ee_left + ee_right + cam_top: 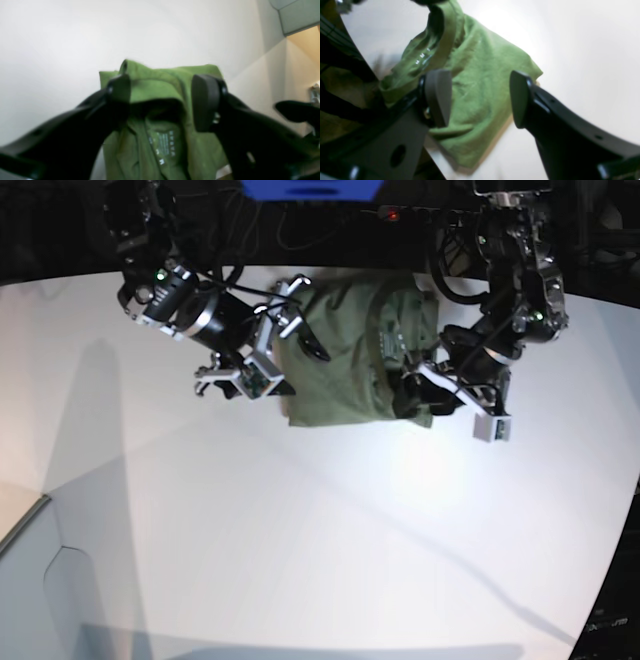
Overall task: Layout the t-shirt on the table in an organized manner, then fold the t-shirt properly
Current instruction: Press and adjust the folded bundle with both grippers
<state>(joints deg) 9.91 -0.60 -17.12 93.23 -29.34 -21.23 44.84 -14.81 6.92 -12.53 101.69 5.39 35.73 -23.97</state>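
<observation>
The t-shirt (345, 360) is lying bunched on the worktop (300, 530) between both arms; the left claw (160, 102) is gaping over its collar, the right claw (480, 97) gaping above its body.

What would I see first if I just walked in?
The olive-green cotton t-shirt, bunched at the far side of the big white table. A black robot gripper sits at each side of it: the left gripper spread over the collar, the right gripper open above the cloth.

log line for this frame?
shirt: bunched, partly folded on table | left gripper: open, at collar | right gripper: open over shirt | fold: unfinished
</observation>
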